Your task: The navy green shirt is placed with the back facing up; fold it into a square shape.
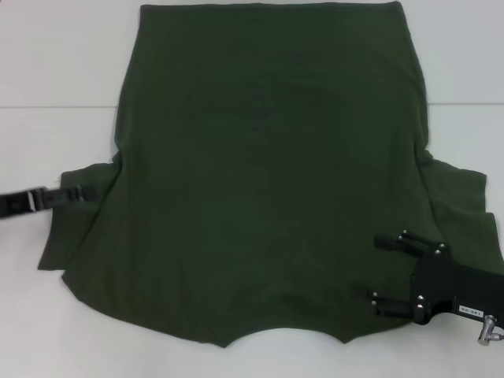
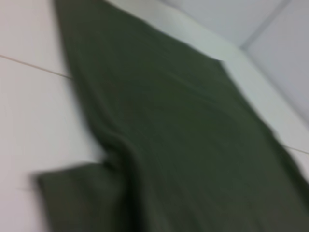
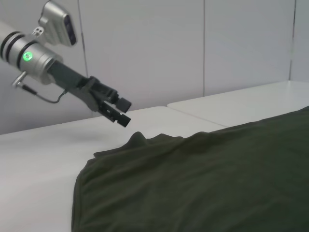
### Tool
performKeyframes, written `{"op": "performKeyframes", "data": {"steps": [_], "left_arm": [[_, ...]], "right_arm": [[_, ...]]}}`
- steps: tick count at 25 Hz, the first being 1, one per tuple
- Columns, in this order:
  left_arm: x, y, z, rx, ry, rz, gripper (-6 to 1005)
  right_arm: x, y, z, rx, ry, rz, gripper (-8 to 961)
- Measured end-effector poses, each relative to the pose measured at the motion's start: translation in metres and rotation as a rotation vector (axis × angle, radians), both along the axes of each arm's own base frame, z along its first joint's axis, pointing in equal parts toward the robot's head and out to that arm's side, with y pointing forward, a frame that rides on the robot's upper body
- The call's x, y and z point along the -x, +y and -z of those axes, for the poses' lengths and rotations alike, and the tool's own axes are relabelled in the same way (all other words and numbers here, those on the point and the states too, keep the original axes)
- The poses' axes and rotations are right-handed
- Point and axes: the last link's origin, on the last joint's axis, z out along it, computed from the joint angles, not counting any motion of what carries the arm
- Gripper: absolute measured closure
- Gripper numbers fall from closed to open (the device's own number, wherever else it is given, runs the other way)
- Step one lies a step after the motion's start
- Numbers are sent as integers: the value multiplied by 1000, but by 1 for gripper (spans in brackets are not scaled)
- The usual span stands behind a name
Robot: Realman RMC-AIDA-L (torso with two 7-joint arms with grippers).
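Since the navy green shirt (image 1: pixel 268 181) lies spread flat, plain side up, with no fold yet visible in it, I judge the task to be at its opening step: the two arms getting into place for the first side fold.

Left side: the left claw (image 1: pixel 85 192) reaches in low from the counter's left edge, its tip at the edge of the left sleeve (image 1: pixel 83 228). From the right wrist view the same claw (image 3: pixel 119 112) hangs just above the sleeve cloth, apart from it, with its fingers spread wide and nothing between them. The left wrist view shows only shirt and sleeve below it.

Centre: the shirt covers most of the white counter (image 1: pixel 47 71), hem at the far end, neckline notch at the near edge. Body cloth is smooth, with light creasing near the sleeves.

Right side: the right claw (image 1: pixel 381 268) is over the near right part of the shirt, by the shoulder, fingers spread wide and pointing toward the shirt's middle. Nothing is held. Whether the fingers touch the cloth cannot be told.

Next move, as I judge it: each claw must pinch cloth at its own side, sleeve or shoulder edge, then carry that side inward over the back. The left claw is already open. Risk: the grip catches one layer only, or drags the whole shirt.
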Motion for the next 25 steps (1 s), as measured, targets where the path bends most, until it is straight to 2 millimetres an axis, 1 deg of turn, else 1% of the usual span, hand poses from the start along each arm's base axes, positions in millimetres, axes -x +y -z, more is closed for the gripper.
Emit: {"op": "performKeyframes", "data": {"steps": [4,5,9,14,25], "left_arm": [[10,16,-11,-59,73,-96,80],[14,21,-11,-74,91,-137,80],[20,28,-6,-94,112,-190,80],[22,29,-4,-101,127,-188,80],[25,26,14,-86,127,-185,81]], "right_arm": [[1,0,1,3,2,-1,9],[1,0,1,4,3,-1,9],[1,0,1,4,5,-1,10],[2,0,1,5,7,-3,10],[2,0,1,4,8,-3,10]]}}
